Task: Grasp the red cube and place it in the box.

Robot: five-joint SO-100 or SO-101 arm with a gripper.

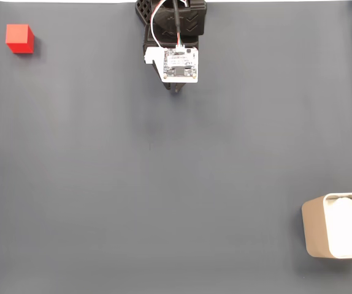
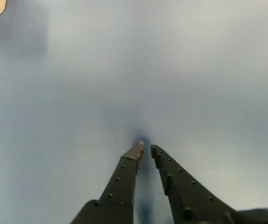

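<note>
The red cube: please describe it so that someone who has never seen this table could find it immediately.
In the fixed view, a dark grey mat covers the table. Look at its top left corner, far from the box at bottom right. The red cube sits there alone, small, matte, the scene's single bright red thing.

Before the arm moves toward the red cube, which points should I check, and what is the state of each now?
1. Red cube free on the mat, nothing touching it: ok.
2. Gripper holds nothing: ok.
3. Jaws wide enough for the cube: not ok, fingertips nearly together.
4. Mat between gripper and cube bare in the fixed view: ok.
5. Box upright, opening free: ok, though white padding sits inside.
</note>
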